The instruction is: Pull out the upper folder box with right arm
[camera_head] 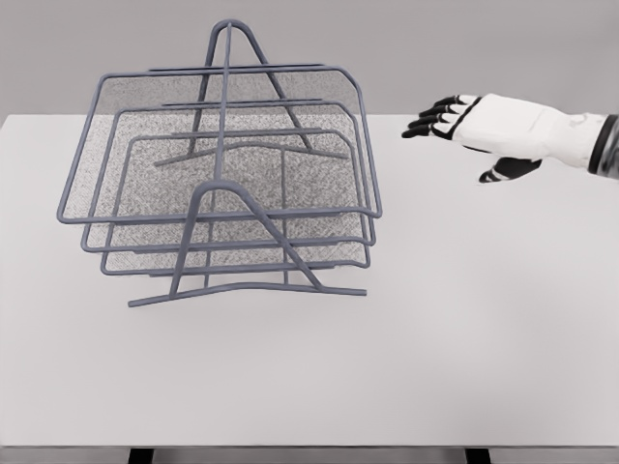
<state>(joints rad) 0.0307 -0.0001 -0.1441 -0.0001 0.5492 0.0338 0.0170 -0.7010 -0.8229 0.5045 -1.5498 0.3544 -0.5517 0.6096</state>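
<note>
1. The right hand (455,121) hovers at the upper right of the frame, its fingers (435,116) spread and relaxed, holding nothing, well apart from the rack

2. The upper folder box (218,145), a grey wire-mesh tray, sits in the upper left of the frame as the top tier of a three-tier rack (227,184) standing on the white desk (464,329)

3. The step in hand looks like the reach, since no contact has been made; the hand's fingertips point left toward the upper tray's right-hand rim

4. To do it well, the hand should probably close on the top tray's rim wire only, clear of the middle tray (227,217) just beneath, then draw it along the line of its supports so it slides rather than tips

5. The rack seems light and open-framed, so a pull off that line may drag or topple the whole stand

6. All three trays, including the lower tray (237,253), appear empty; only mesh shows through them

7. The left arm is not visible
</note>
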